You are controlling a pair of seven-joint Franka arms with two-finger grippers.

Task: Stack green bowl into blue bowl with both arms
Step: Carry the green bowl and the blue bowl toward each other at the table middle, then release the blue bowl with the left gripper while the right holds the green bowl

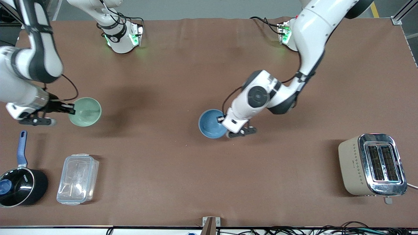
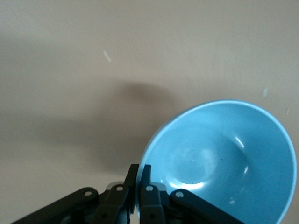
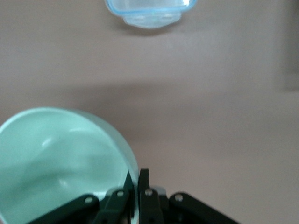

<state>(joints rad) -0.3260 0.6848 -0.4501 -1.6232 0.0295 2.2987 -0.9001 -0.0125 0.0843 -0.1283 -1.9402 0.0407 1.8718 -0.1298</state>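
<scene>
The green bowl (image 1: 85, 111) is toward the right arm's end of the table. My right gripper (image 1: 70, 109) is shut on its rim, one finger inside and one outside; the right wrist view shows the green bowl (image 3: 56, 158) pinched by the right gripper (image 3: 136, 179). The bowl looks tilted and lifted a little. The blue bowl (image 1: 211, 124) is near the table's middle. My left gripper (image 1: 224, 122) is shut on its rim; in the left wrist view the blue bowl (image 2: 224, 158) is tilted, held by the left gripper (image 2: 140, 173).
A clear plastic container (image 1: 77, 179) and a black saucepan with a blue handle (image 1: 20, 186) lie nearer the front camera than the green bowl. A beige toaster (image 1: 372, 164) stands toward the left arm's end. The container's edge shows in the right wrist view (image 3: 149, 10).
</scene>
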